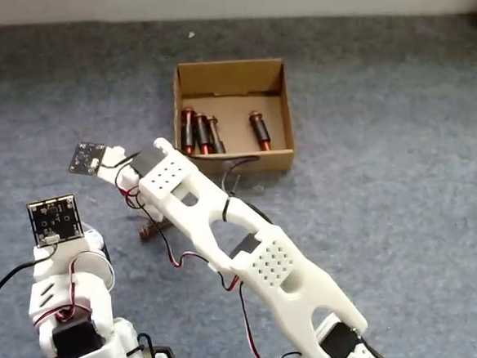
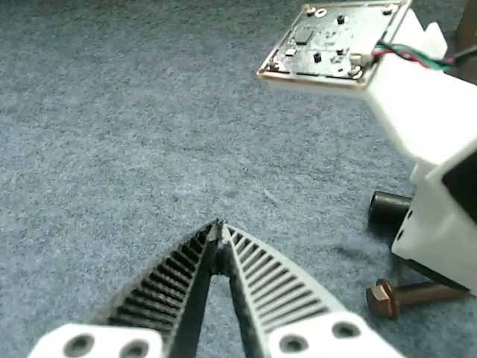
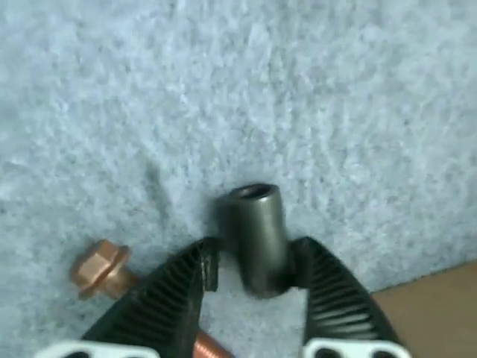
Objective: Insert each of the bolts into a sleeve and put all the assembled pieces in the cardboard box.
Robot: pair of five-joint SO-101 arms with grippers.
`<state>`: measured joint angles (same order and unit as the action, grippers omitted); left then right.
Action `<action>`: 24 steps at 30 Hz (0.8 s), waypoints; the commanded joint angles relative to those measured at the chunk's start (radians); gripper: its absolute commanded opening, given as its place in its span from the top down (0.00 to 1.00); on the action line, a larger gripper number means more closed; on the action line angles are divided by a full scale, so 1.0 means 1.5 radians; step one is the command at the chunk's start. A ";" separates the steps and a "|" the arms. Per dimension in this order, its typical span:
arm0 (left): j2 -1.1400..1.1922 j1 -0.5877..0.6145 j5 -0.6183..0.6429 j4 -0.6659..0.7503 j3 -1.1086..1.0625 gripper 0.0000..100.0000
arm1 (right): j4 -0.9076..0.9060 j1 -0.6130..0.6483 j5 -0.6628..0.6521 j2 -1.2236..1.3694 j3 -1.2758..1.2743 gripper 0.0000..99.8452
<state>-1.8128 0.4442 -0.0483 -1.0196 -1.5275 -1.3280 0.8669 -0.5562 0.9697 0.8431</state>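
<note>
My left pincer (image 2: 218, 240) is closed, its ribbed fingers (image 2: 261, 272) meeting at the tips. Behind it my left arm (image 1: 67, 306) stands folded up, wrist tipped downward. My right arm (image 1: 252, 252) stretches out long, slanting across just ahead of my left pincer. My right pincer (image 3: 253, 255) points down, jaws parted.

The cardboard box (image 1: 229, 75) sits at the far middle of the carpet (image 1: 403, 184). Four assembled pieces (image 1: 203, 134) lie inside, three bunched at its left and one towards its right. Nearer and left of the box, a sleeve (image 3: 257, 224) lies between the parted fingers of the right gripper (image 3: 253, 261), with a bolt (image 3: 103, 270) just beside it.
</note>
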 commanded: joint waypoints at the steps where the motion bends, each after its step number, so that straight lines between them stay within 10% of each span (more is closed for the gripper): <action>1: -0.005 -0.010 0.001 0.015 0.004 0.99 | 0.017 0.003 -0.009 0.001 0.005 0.96; 24: -0.005 -0.031 0.002 0.054 -0.016 0.99 | -0.293 -0.099 0.149 -0.044 0.361 0.99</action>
<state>-1.8128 0.4242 -0.0483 -0.9551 -1.5551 -1.7423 0.7580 -0.3813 0.9789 1.3510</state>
